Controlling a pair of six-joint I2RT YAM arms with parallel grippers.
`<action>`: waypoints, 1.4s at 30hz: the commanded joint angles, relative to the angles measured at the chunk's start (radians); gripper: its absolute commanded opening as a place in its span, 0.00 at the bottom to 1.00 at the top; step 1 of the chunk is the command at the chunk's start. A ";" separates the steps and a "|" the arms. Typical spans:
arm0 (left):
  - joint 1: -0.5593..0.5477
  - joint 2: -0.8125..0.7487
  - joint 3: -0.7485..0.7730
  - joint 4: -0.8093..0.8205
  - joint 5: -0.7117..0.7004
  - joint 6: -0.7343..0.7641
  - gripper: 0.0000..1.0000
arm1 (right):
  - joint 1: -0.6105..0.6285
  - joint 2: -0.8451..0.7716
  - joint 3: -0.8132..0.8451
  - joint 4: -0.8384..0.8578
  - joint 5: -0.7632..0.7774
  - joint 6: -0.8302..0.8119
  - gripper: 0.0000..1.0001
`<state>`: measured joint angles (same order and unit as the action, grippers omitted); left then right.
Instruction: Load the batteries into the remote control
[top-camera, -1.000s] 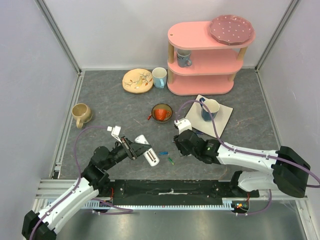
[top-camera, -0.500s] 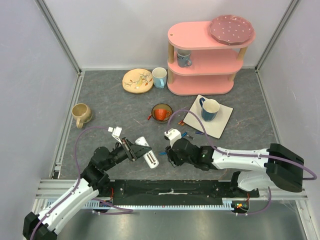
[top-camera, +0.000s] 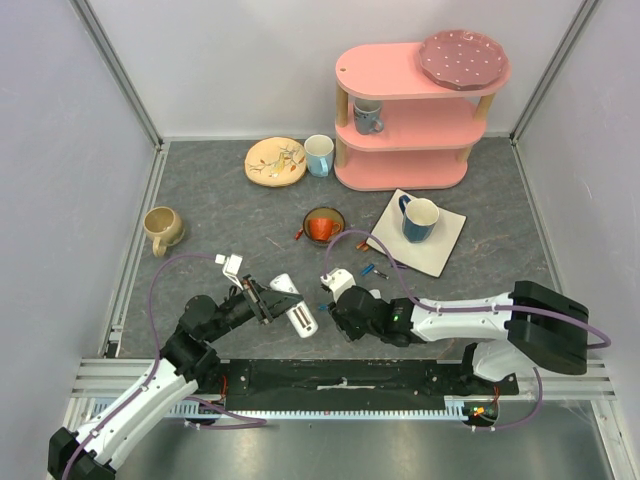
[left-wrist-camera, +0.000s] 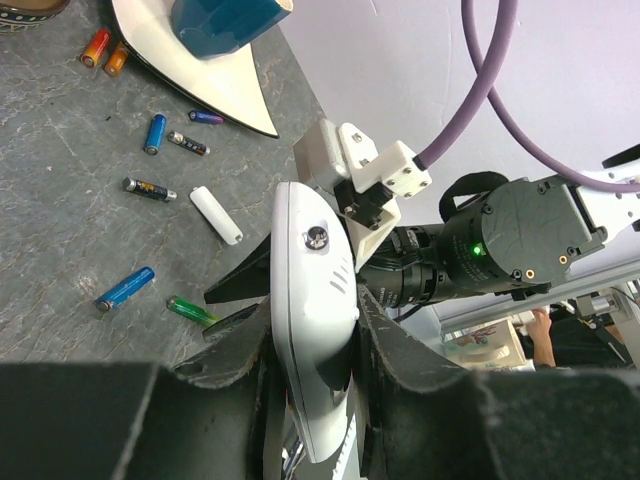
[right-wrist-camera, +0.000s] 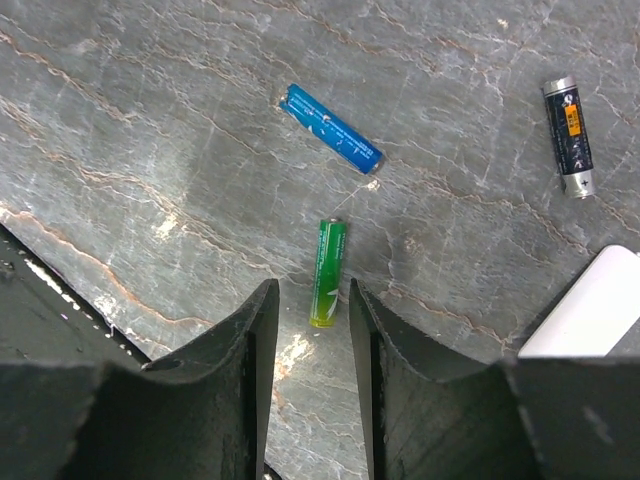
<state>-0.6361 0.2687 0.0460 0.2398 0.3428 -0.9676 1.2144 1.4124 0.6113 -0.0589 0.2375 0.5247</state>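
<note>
My left gripper (left-wrist-camera: 318, 350) clamped the remote control (left-wrist-camera: 310, 290). The right gripper (right-wrist-camera: 308, 300) hung half-open, empty, just short of the green battery (right-wrist-camera: 328, 270).

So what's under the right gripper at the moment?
A green battery lies on the grey table, its near end between the fingers of the open right gripper. A blue battery lies beyond it. The table beneath the fingers themselves is hidden.
</note>
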 joint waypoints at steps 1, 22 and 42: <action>0.004 -0.008 -0.094 0.033 0.021 0.001 0.02 | 0.005 0.013 -0.002 0.033 0.034 0.012 0.41; 0.004 -0.017 -0.101 0.038 0.022 -0.005 0.02 | 0.007 0.040 -0.030 0.033 0.048 0.024 0.30; 0.004 0.029 -0.112 0.093 0.030 -0.006 0.02 | 0.005 0.004 -0.038 -0.002 0.118 0.057 0.04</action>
<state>-0.6361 0.2901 0.0456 0.2535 0.3439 -0.9676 1.2156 1.4429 0.5919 -0.0345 0.3153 0.5655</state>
